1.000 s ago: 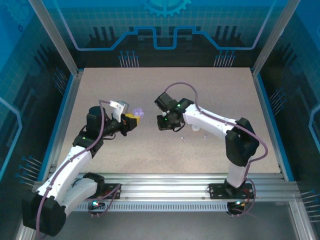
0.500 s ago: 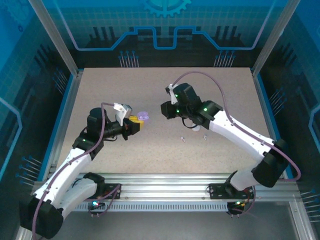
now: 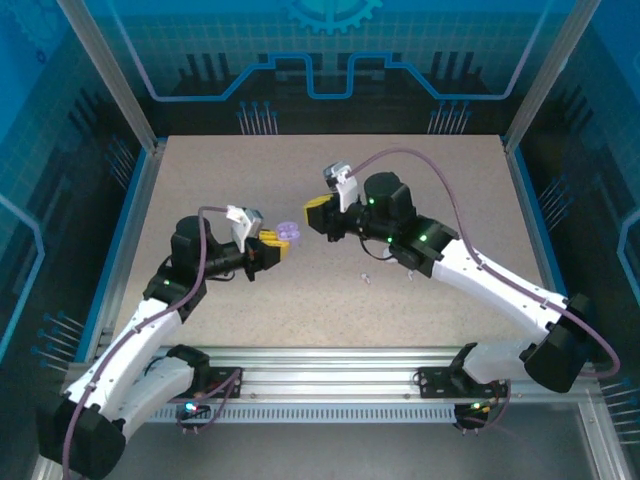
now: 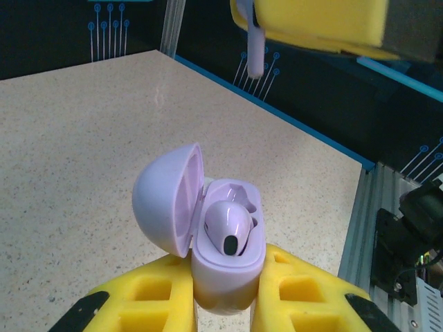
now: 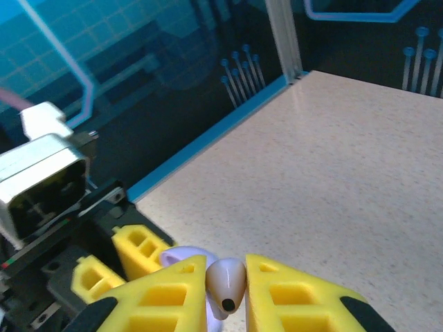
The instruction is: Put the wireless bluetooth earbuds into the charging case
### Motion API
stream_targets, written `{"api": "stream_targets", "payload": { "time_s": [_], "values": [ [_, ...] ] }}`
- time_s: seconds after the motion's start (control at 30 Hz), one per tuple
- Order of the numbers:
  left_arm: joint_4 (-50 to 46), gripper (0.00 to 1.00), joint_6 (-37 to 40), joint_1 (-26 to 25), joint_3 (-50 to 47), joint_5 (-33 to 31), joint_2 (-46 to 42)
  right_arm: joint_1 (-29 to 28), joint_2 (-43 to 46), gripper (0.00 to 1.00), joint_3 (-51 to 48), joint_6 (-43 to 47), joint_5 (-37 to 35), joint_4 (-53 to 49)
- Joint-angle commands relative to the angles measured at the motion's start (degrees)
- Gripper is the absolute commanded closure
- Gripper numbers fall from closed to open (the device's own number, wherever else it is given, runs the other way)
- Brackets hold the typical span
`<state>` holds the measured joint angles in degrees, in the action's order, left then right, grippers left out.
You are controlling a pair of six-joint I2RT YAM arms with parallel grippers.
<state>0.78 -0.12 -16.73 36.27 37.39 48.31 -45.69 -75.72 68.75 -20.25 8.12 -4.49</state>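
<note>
Lilac charging case [image 4: 232, 266], lid open with one bud [image 4: 227, 232] seated, is clamped in my left gripper [image 4: 223, 294]; my right gripper [image 5: 227, 270] pinches a second bud [image 5: 225, 287], seemingly just above the case.

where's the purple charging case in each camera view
top external: purple case near centre, at the left tool's tip
left wrist: bottom centre, lid open, between yellow fingers
right wrist: bottom left of centre, behind the right tool's earbud
shared landmark: the left tool's yellow fingers
</note>
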Motion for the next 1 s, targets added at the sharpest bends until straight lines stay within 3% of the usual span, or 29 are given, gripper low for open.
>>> {"api": "stream_targets", "payload": {
  "time_s": [0.0, 0.37, 0.97],
  "values": [
    [3.80, 0.94, -1.32, -0.41, 0.73, 1.65, -1.46, -2.04, 0.57, 0.82, -1.52, 1.23, 2.24, 7.18],
    [6.34, 0.94, -2.16, -0.45, 0.11, 1.65, -3.21, -4.08, 1.50, 0.83, -6.12, 0.44, 0.41, 13.40],
    [8.89, 0.94, -2.78, -0.50, -0.41, 1.21, -4.64, -3.96, 1.79, 0.82, -6.84, -0.26, 0.44, 12.64]
  ]
}}
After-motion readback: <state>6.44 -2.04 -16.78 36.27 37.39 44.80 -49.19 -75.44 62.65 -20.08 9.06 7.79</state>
